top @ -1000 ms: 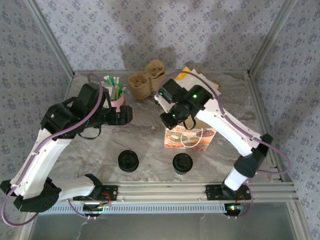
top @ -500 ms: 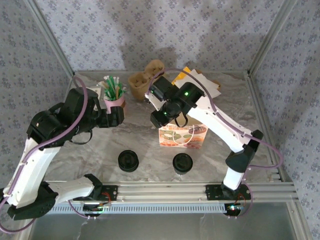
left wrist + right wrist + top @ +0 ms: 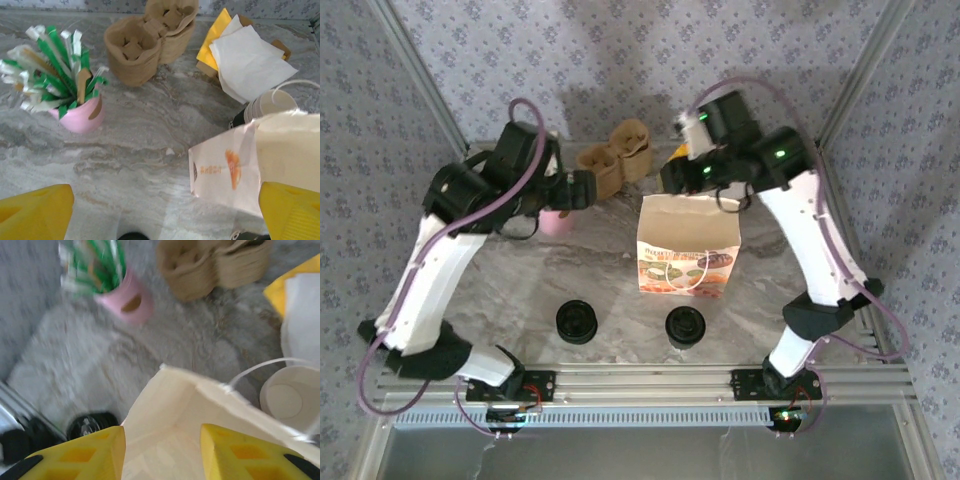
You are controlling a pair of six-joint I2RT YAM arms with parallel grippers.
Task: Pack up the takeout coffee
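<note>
A white paper bag (image 3: 688,245) with printed food pictures stands upright mid-table, its top open. My right gripper (image 3: 677,180) hovers just behind and above it. In the right wrist view its yellow fingers (image 3: 85,452) stand apart over the bag's empty inside (image 3: 165,430), holding nothing. My left gripper (image 3: 582,188) is open in the air left of the bag (image 3: 235,170), fingers (image 3: 35,212) wide. Two round black-topped things (image 3: 577,321) (image 3: 685,326) stand near the front edge. From above I cannot tell which is the takeout coffee.
A pink cup of green and white sachets (image 3: 80,112) stands back left. Brown cardboard cup carriers (image 3: 150,45) sit at the back. Yellow and white napkins (image 3: 250,60) lie back right. A stack of lidless cream cups (image 3: 272,102) is behind the bag.
The bag is still standing upright. My right gripper has risen toward the back and opened. My left arm has swung up and toward the back.
</note>
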